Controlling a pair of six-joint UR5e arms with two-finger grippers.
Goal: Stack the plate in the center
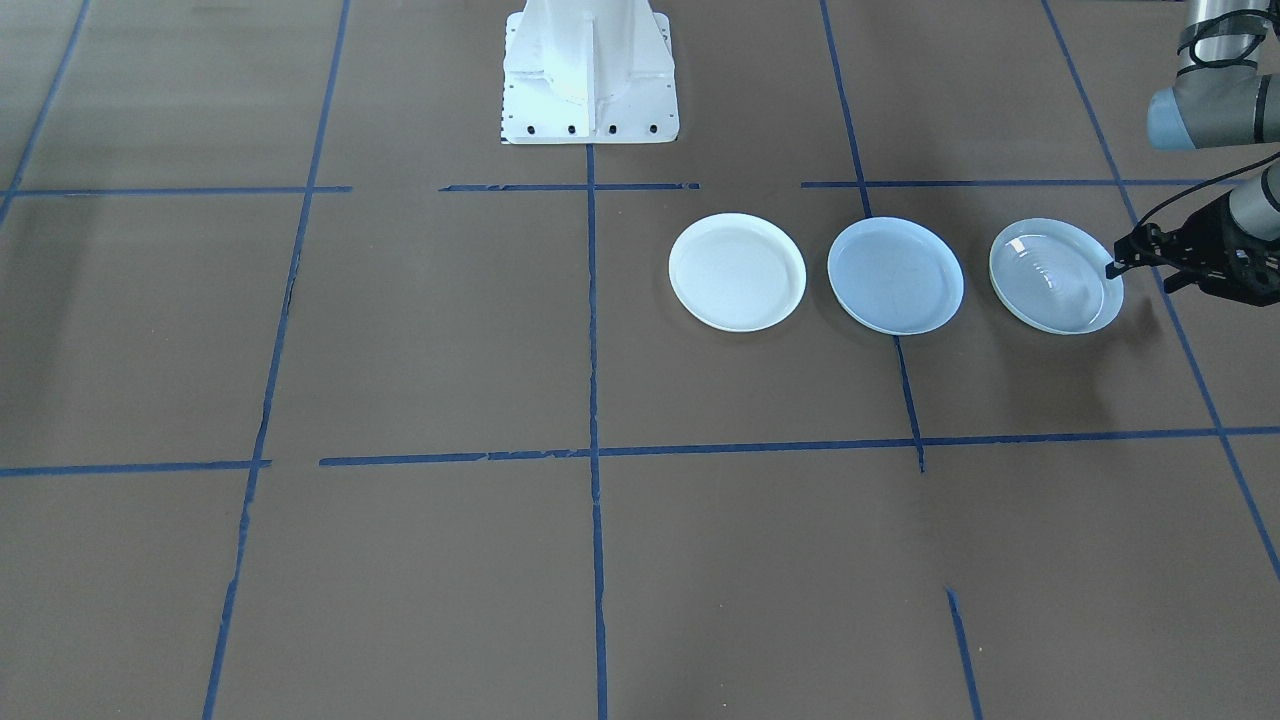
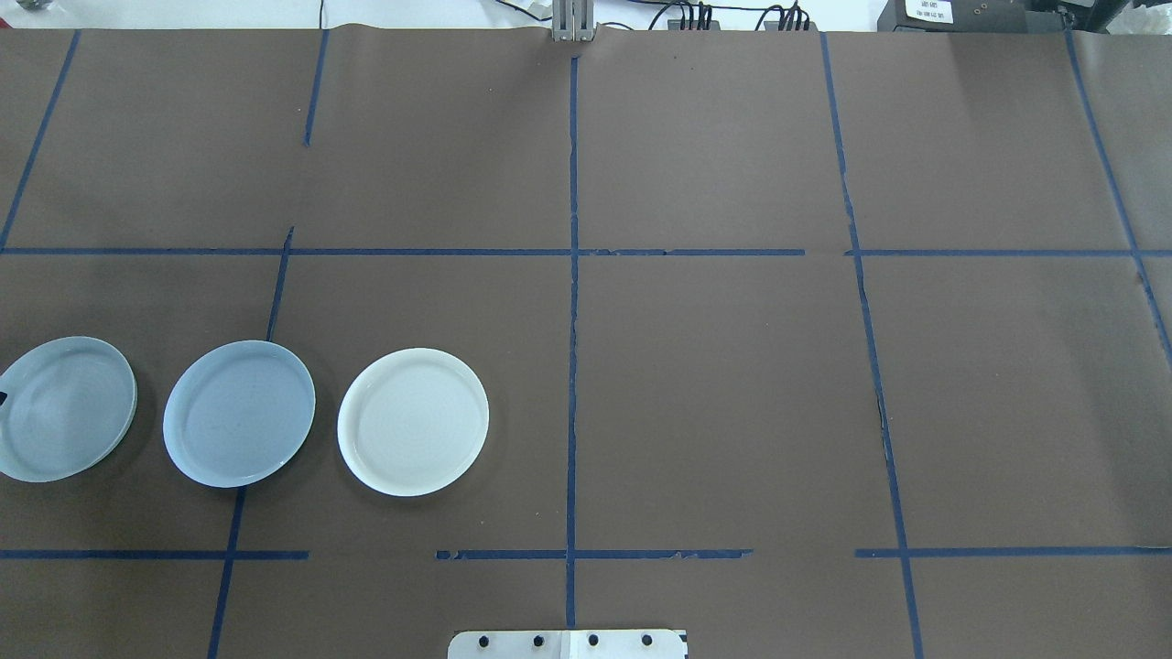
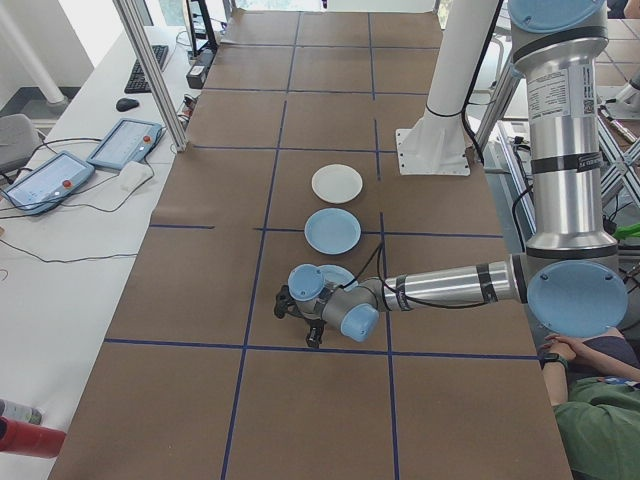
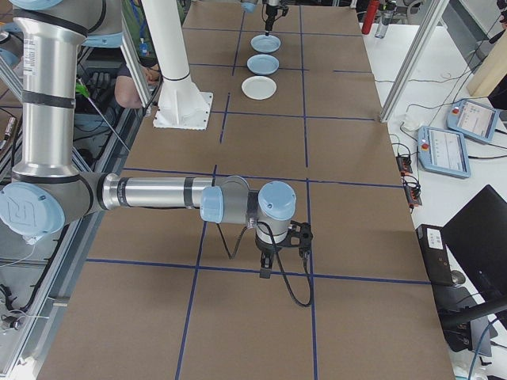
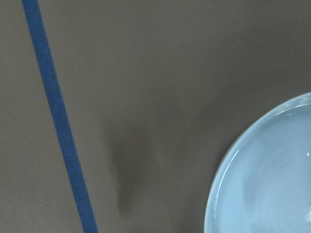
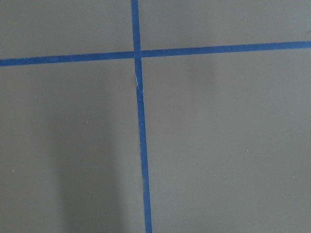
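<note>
The left gripper (image 1: 1113,268) hung at the glossy plate's (image 1: 1056,275) outer rim, fingers seemingly apart; a shallow rim pinch looked wisest before carrying it onto the center plate (image 1: 895,275).

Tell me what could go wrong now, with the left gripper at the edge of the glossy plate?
1. The left gripper meets only the thin rim of the glossy plate, so it may slip or push the plate away.
2. The pale-blue plate lies close beside it; a pushed plate could knock it.
</note>
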